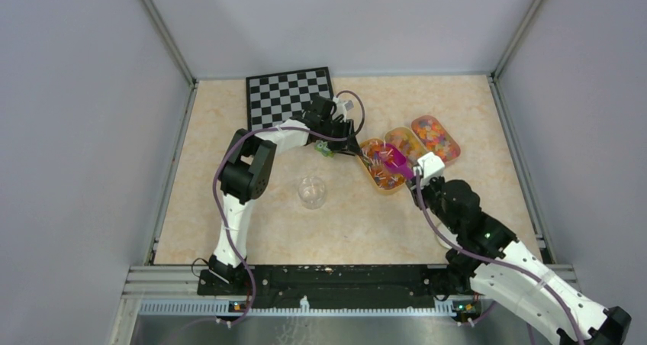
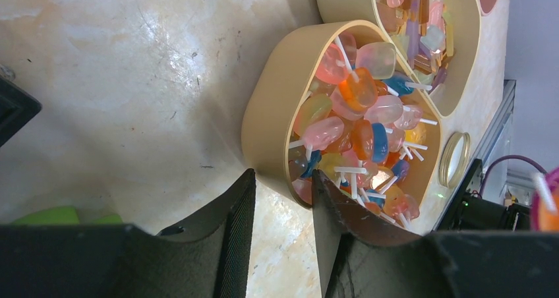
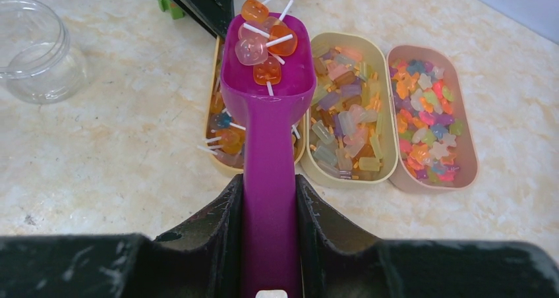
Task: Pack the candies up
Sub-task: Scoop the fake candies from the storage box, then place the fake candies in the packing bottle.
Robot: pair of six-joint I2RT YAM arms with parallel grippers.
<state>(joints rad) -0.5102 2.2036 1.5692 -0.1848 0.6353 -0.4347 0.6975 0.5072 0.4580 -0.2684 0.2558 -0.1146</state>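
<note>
While the right gripper (image 3: pixel 267 192) was clamped on the magenta scoop (image 3: pixel 267 126) by its handle, we saw a few orange and pink candies (image 3: pixel 264 44) on sticks in its bowl, over the tan tray (image 2: pixel 270 113) full of more. Left gripper (image 2: pixel 282 192) straddled that tray's wall, jaws narrowly apart; we couldn't tell if it gripped. Clear jar (image 3: pixel 39 54) stood well apart.

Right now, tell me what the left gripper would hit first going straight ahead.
The tan tray of candies: its near rim lies just ahead of the left gripper, between the fingers. Whether they already touch it is unclear.
</note>
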